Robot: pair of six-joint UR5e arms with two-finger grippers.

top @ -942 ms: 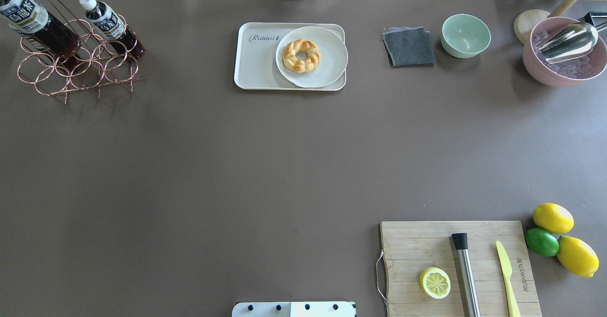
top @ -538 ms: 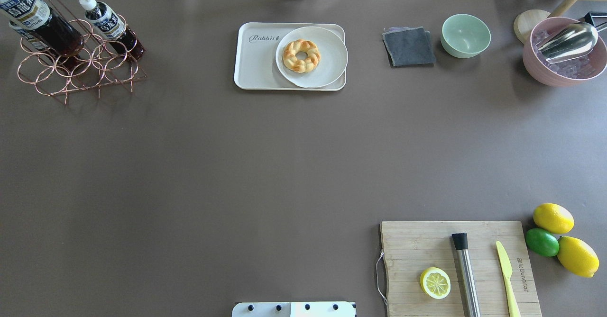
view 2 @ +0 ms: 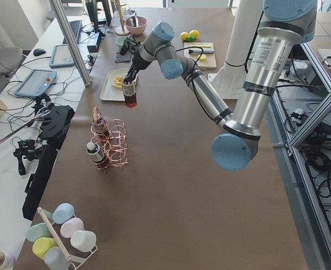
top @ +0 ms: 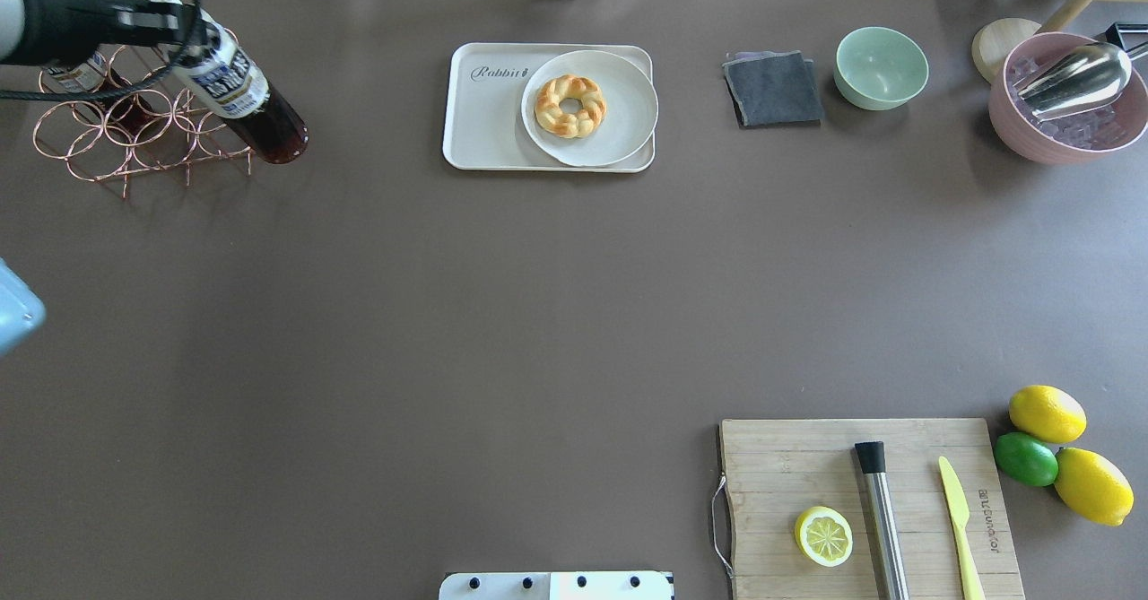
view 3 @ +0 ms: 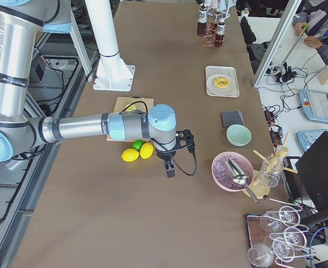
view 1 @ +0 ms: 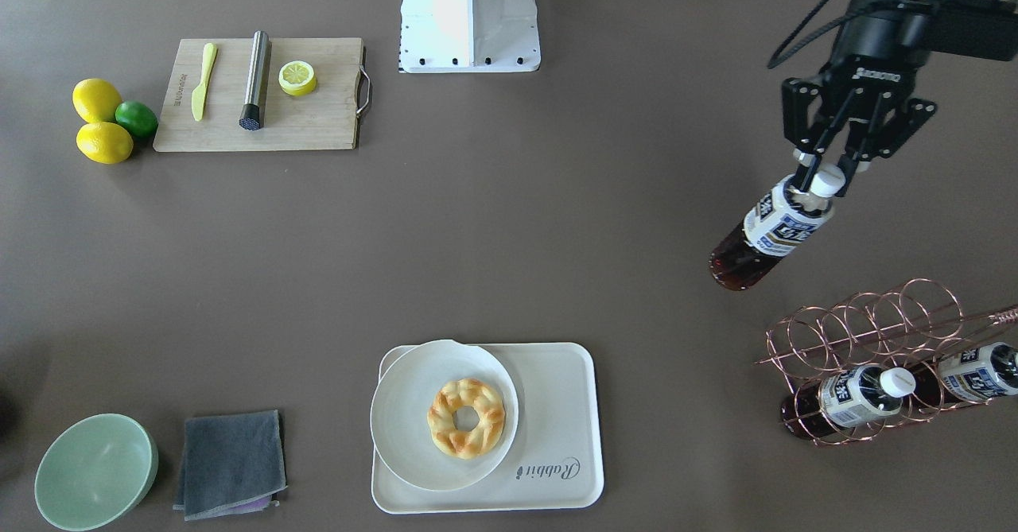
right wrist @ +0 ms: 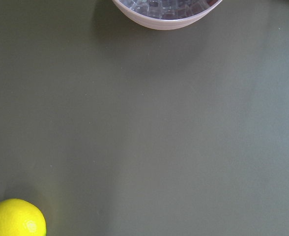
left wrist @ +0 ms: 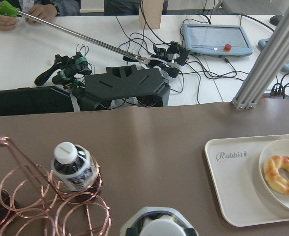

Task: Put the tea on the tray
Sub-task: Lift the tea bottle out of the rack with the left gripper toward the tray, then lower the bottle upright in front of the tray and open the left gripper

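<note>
Tea: one bottle (view 1: 775, 226) hangs tilted over the counter (view 1: 509, 238), cap uppermost, out of the copper rack (view 1: 867, 317) and near it.
Left tool: the left tool (view 1: 823, 178) is clamped on the bottle's white cap.
Right tool: the right tool (view 3: 170, 169) is parked low beside the lemons (view 3: 136, 153); whether it is apart or together cannot be told.
Tray: seen from behind the robot, the tray (view 1: 557, 405) sits far and central, well right of the bottle. A plate (view 1: 406, 436) with a donut (view 1: 466, 418) covers its right part; the strip by the logo is bare.
Rack: two more bottles (view 1: 855, 395) lie in it.
Done: the pick-up looks complete.
Left to do: the carry to the tray, the set-down on the bare strip, the release.
</note>
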